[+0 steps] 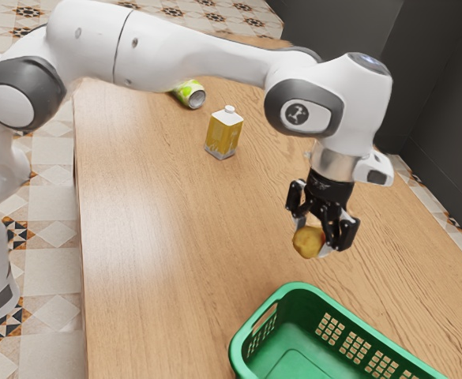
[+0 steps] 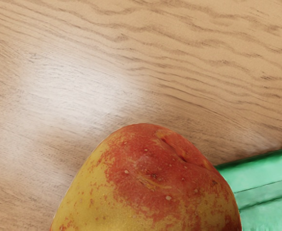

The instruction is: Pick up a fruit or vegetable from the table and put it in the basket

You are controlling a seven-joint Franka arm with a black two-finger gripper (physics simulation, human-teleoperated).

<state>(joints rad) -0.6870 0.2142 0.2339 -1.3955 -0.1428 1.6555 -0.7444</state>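
Observation:
In the exterior view my gripper (image 1: 317, 235) is shut on a yellowish fruit (image 1: 308, 242), held above the table behind the basket. The wrist view shows this fruit (image 2: 150, 183) up close, red and yellow like a peach or mango. A green plastic basket (image 1: 341, 304) with slotted sides stands on the table at the exterior view's bottom; its rim (image 2: 261, 163) shows beside the fruit in the wrist view. The fruit is outside the basket.
On the wooden table (image 1: 152, 237) a yellow carton with a white top (image 1: 224, 134) stands upright farther back. Behind it a green can (image 1: 189, 94) lies on its side, partly hidden by the arm.

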